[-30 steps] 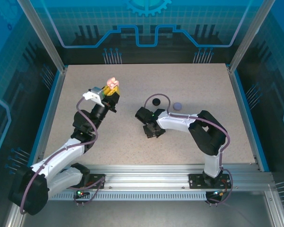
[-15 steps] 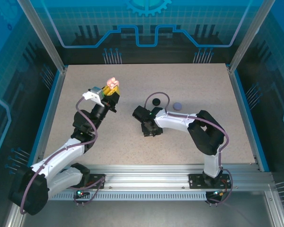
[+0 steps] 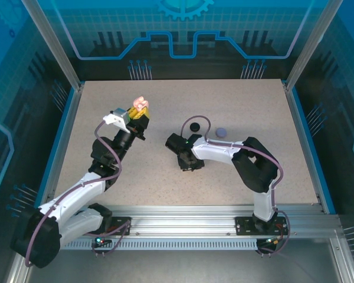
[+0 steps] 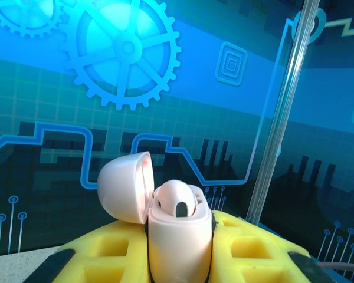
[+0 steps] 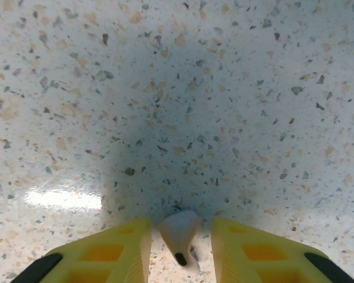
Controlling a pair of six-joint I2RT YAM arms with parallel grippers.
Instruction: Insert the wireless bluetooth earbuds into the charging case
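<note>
From above, the left hand [image 3: 139, 117] is up in the air over the counter [image 3: 253, 100]. It grips a pink case [image 3: 140, 104] tight. The right hand [image 3: 186, 163] points down at the counter, well apart from the left one. A black case [image 3: 194, 127] and a purple case [image 3: 222, 132] lie near the right arm, farther back.

The left wrist camera looks past the left hand [image 4: 178, 262]. Its yellow fingers [image 4: 106, 256] squeeze the pink case [image 4: 180, 239] from both sides. The lid [image 4: 124, 186] is flipped open to the left. One tucked-in earbud [image 4: 176, 203] sits in the case already.

In the right wrist camera, the right hand [image 5: 182, 244] is low over the speckled counter [image 5: 224, 88]. A loose earbud [image 5: 180, 233] lies on the counter, right between the yellow fingers [image 5: 109, 250]. There is a small gap on each side, so the hand is not pinching it yet.

The step in hand looks like picking up the second pink earbud. Next, the right hand should pinch it gently, because it is tiny and could slip away. Then it should lift it and carry it over to the open case. The earbud likely needs to go in stem first, beside the other one.
</note>
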